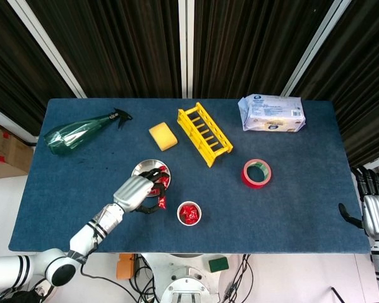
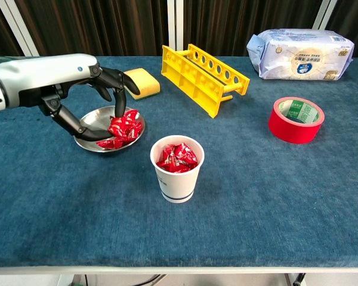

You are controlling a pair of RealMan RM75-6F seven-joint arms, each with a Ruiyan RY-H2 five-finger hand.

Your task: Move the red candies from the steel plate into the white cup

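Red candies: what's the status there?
Left hand pinching a red candy over the steel plate. Right hand idle at table edge. More candies on plate; white cup nearly full. Path clear.

Even, bright overhead light fills both my views. My cup [image 2: 178,168] casts only a soft shadow, the steel plate [image 2: 92,121] glints, and everything stays sharp.

The table [image 1: 290,208] is seen from high above by the head view; it is viewed low and near by the chest view, and is shared by both.
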